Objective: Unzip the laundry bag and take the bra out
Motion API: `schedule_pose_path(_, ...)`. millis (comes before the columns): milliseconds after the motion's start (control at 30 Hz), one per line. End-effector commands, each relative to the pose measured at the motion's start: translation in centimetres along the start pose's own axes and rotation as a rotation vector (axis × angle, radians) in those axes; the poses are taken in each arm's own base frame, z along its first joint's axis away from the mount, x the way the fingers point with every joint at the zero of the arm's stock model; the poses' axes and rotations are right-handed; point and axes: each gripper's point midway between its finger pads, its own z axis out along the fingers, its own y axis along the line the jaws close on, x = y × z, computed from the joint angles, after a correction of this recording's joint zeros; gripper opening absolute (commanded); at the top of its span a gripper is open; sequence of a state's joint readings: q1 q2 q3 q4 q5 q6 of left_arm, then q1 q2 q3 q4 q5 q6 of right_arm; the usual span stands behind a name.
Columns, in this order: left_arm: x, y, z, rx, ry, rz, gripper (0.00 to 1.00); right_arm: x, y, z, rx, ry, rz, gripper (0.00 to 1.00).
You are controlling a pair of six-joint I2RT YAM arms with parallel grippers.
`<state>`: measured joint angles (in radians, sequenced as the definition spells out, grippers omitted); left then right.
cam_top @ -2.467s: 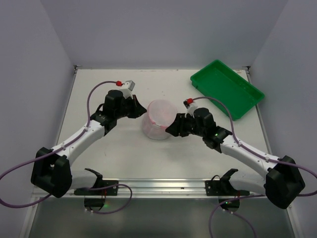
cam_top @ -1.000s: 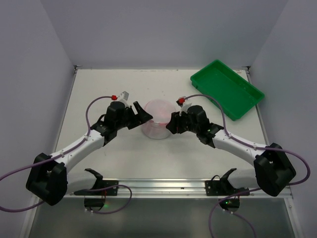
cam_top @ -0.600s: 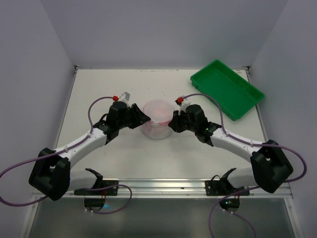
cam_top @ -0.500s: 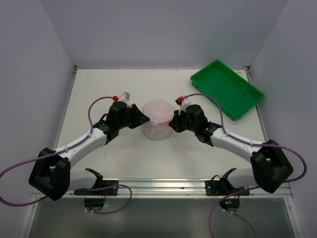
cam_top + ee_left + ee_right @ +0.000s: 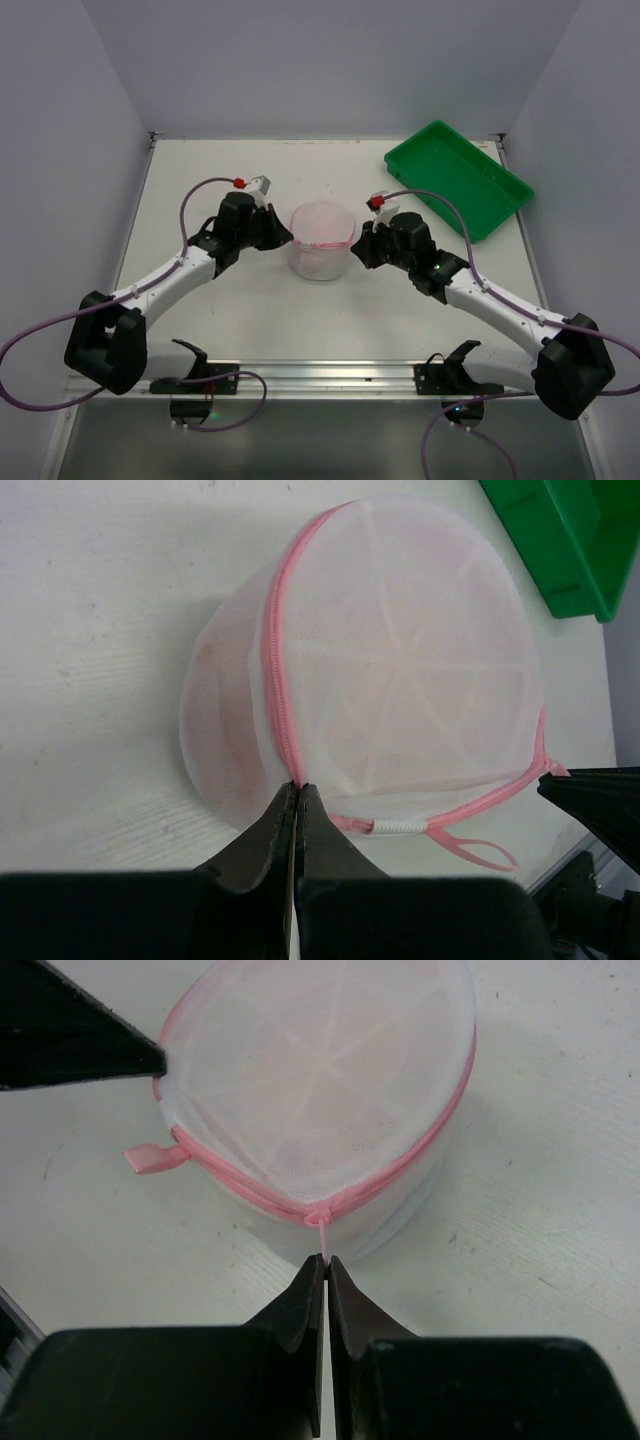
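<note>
The pale table (image 5: 220, 310) carries a green plastic tray (image 5: 455, 180) at its far right. Well apart from it, at the centre, stands the drum-shaped white mesh laundry bag (image 5: 321, 240) (upright, lid flap on top). The left gripper (image 5: 297, 798) is pinched tight on the bag's pink zip trim (image 5: 277, 660), and the right gripper (image 5: 326, 1265) is clamped on the thin pink zip pull (image 5: 323, 1238).

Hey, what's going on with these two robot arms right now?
Both arms are on the laundry bag in the middle of the table. The left gripper is pinched shut on the pink zip trim at one side of the lid; the right gripper is shut on the zip pull opposite. The lid looks still zipped, with nothing taken out. A green tray sits apart, far right.
</note>
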<state>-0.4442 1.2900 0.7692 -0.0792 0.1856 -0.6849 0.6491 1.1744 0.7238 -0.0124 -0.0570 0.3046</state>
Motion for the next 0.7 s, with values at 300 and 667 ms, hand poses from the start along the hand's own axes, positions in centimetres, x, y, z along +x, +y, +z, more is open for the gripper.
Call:
schedule_pose_path(300, -5.6, -1.7, 0.7, 0.048, 0.004, 0.365, 0.3, 1.6, 2.3, -1.3, -0.105, 0.096, 0.02, 0.0)
schedule_pose_path(667, -3.2, -1.3, -2.5, -0.012, -0.041, -0.062, 1.0, -0.4, 10.2, 1.9, -0.241, 0.058, 0.159, 0.0)
